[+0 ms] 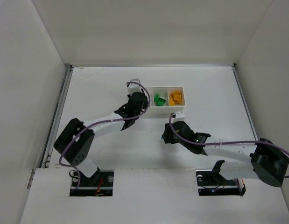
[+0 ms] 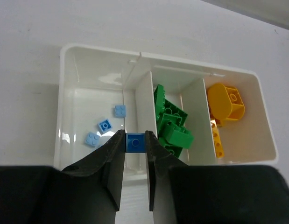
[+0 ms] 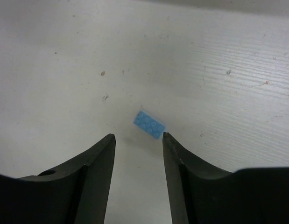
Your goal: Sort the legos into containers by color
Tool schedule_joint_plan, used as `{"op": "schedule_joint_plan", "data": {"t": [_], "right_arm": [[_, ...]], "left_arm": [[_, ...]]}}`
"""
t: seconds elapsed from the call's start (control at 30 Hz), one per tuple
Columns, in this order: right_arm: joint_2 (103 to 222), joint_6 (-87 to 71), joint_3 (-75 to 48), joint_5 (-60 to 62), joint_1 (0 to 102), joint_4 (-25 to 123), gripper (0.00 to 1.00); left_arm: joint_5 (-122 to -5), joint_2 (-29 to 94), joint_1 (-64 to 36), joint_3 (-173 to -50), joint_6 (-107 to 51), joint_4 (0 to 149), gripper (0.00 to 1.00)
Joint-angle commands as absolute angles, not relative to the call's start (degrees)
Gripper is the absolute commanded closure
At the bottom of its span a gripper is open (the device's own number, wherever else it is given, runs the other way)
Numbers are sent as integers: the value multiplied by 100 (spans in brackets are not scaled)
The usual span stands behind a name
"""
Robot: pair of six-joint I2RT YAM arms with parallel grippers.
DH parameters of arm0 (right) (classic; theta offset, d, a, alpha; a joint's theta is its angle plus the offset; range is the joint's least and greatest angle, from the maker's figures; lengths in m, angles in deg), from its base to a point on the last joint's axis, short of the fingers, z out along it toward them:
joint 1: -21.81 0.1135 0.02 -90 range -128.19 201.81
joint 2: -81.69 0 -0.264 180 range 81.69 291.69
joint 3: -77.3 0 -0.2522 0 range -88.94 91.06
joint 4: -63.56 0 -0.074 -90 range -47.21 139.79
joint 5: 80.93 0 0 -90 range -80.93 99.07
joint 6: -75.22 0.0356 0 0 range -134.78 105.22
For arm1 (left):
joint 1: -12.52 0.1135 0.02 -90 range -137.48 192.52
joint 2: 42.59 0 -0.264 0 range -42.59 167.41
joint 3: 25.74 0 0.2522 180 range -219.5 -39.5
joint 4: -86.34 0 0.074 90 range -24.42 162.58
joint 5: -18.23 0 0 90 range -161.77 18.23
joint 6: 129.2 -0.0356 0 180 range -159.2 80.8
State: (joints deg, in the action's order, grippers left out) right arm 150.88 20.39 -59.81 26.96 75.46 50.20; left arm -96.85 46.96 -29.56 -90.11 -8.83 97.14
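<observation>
The white tray (image 2: 65, 93) has three containers in a row. Three small blue legos (image 2: 104, 126) lie in its left one, green legos (image 2: 171, 126) fill the middle one, yellow-orange legos (image 2: 226, 102) sit in the right one. My left gripper (image 2: 135, 142) is shut on a small blue lego (image 2: 135, 142), held above the near end of the divider between the left and middle containers. My right gripper (image 3: 138, 136) is open over the table, a light blue flat lego (image 3: 149, 124) lying just past its fingertips, close to the right one. From above the tray (image 1: 183, 87) shows with the left gripper (image 1: 137, 103) at its left end.
White walls enclose the table (image 1: 88, 93) on three sides. The right arm (image 1: 228, 148) stretches from the lower right toward the middle, below the tray. The left arm (image 1: 102, 123) crosses from the lower left.
</observation>
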Motion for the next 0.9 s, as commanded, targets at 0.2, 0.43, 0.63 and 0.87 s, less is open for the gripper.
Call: {"op": "schedule_joint_plan", "data": {"t": [0.2,0.43,0.63,0.87], "right_arm": [[15876,1379,-5133,2753,7836,4303,43],[16553,992,-4614,2797,7942,3925,41],[16774,754,-4473,2946,7863,3819,41],[17099,622,-4314,2937,7740,3845,42]], "left_arm": [[-9462,5172,-2751,-9514,-1046,9754,61],[-9462,4259,-2760,-8794,-1046,9903,60],[-9462,3257,-2839,-8021,-985,10009,60],[-9436,2605,-2830,-7545,-932,10018,61]]}}
